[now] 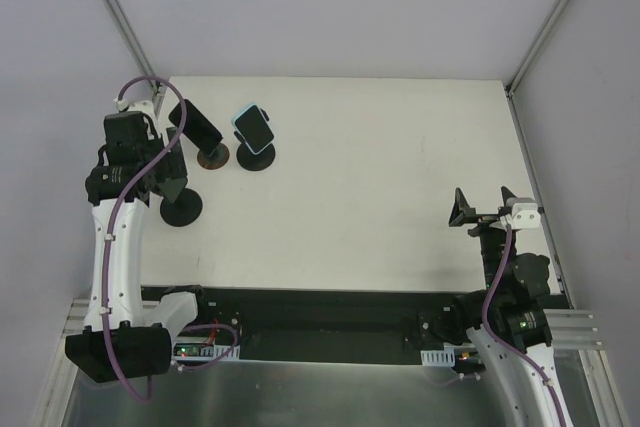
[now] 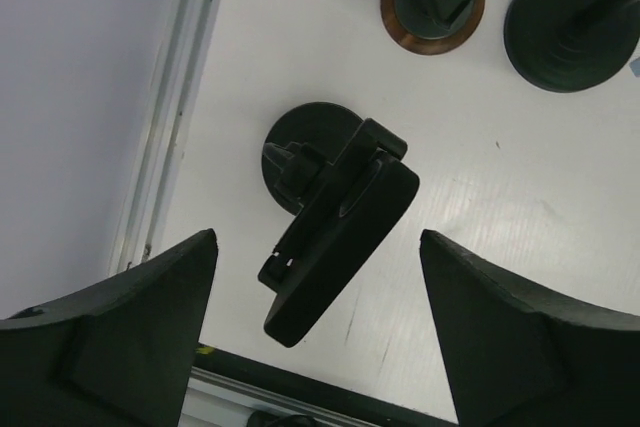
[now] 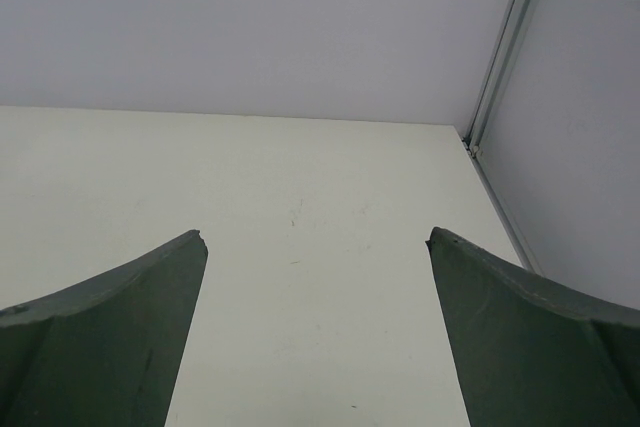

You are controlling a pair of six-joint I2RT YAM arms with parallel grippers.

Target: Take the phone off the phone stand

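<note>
A black phone (image 2: 345,232) leans tilted in the clamp of a black phone stand with a round base (image 2: 300,137) near the table's left edge. In the top view that stand's base (image 1: 183,209) shows, below my left gripper (image 1: 165,190), and part of the phone above it. My left gripper (image 2: 315,237) hovers above the phone, open, a finger on each side and clear gaps between the fingers (image 2: 150,307) and the phone. My right gripper (image 1: 482,197) stands open at the right side of the table. In its wrist view the right gripper (image 3: 315,237) has only bare table between its fingers.
Behind the left gripper stand two more holders: a black phone (image 1: 195,124) on a copper-rimmed base (image 1: 212,156) and a light-blue-cased phone (image 1: 254,127) on a black base (image 1: 257,158). Both bases, copper-rimmed (image 2: 432,15) and black (image 2: 568,29), show in the left wrist view. An aluminium frame rail (image 2: 170,97) runs along the table's left edge.
</note>
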